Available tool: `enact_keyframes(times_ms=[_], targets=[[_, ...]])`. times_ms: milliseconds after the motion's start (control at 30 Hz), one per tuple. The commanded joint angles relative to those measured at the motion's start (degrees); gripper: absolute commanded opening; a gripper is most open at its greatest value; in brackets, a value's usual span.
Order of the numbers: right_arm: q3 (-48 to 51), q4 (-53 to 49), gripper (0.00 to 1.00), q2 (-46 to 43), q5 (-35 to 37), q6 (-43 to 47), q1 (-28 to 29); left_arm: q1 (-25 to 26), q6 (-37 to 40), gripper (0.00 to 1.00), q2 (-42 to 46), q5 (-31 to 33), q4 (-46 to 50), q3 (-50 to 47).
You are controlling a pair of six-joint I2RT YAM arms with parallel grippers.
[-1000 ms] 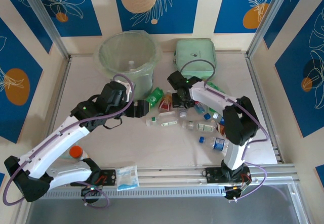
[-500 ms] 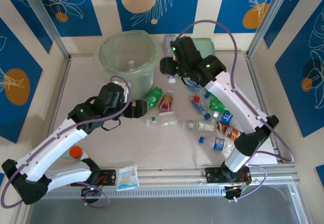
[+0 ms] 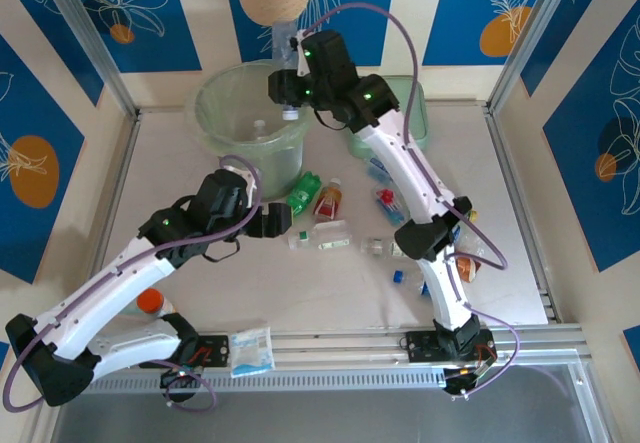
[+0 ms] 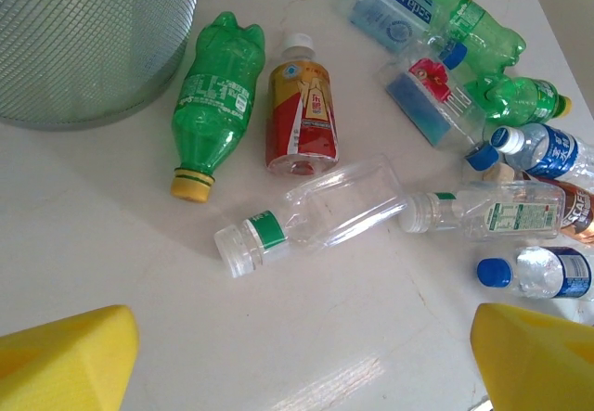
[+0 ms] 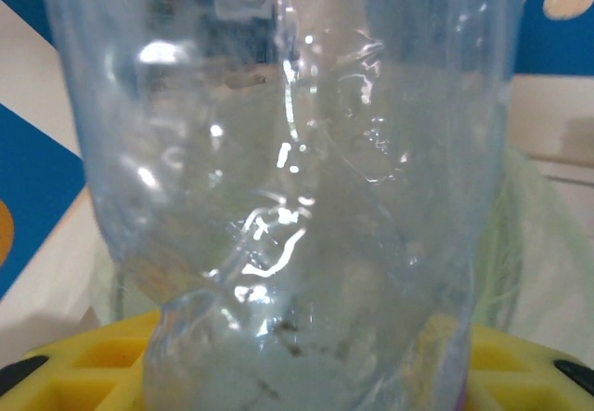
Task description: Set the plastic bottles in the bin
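My right gripper [image 3: 288, 91] is raised over the right rim of the pale-green bin [image 3: 235, 118] and is shut on a clear plastic bottle [image 3: 289, 51], which hangs upside down in its jaws. In the right wrist view that bottle [image 5: 297, 179] is pressed close to the lens. My left gripper [image 3: 272, 219] hovers open and empty [image 4: 302, 365] over bare table. Just beyond it lie a clear bottle with a green band [image 4: 316, 211], a green bottle [image 4: 213, 96] and a red-and-gold labelled bottle [image 4: 300, 114]. The bin's wall [image 4: 93, 40] is at the upper left.
Several more bottles lie to the right, among them a clear white-capped one [image 4: 492, 214] and a blue-capped one [image 4: 534, 272]. A mint-green case [image 3: 400, 113] lies behind the right arm. A white-and-blue packet [image 3: 251, 351] sits at the near edge.
The right arm has risen from the bottle pile with the clear bottle and swung left and back to the bin's rim. The left arm has barely moved.
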State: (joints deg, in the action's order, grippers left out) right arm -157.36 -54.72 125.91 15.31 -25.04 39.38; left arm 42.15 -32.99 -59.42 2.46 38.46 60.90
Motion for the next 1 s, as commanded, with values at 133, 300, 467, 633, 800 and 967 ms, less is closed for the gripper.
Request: enact_keyframes(times_ms=[133,300,467,633,800,967], targets=[[2.32,3.99,0.68,-0.18,-5.49,-1.22,-1.57,0.3,-0.06,0.92,1.06,-1.04,-0.94,-0.7],[2.07,4.2,0.79,-0.27,-6.08,-1.59,-2.1,0.3,0.21,0.93,0.88,-0.73,-1.15,-0.52],[2.21,3.63,0.79,-1.51,-5.74,-1.51,-2.2,0.3,0.63,0.93,0.36,-0.53,-1.19,-0.31],[4.84,2.86,0.79,-4.8,-4.44,-1.52,-1.98,0.29,2.16,0.93,0.1,-0.11,-1.29,0.6],[17.82,6.28,0.79,-14.47,-3.26,-3.23,-1.85,0.29,3.98,0.95,-1.03,-1.75,-5.74,-0.55],[36.39,10.45,0.79,-27.97,-0.55,-5.11,-2.48,2.43,6.29,0.97,-3.75,-3.93,-11.4,-1.84]])
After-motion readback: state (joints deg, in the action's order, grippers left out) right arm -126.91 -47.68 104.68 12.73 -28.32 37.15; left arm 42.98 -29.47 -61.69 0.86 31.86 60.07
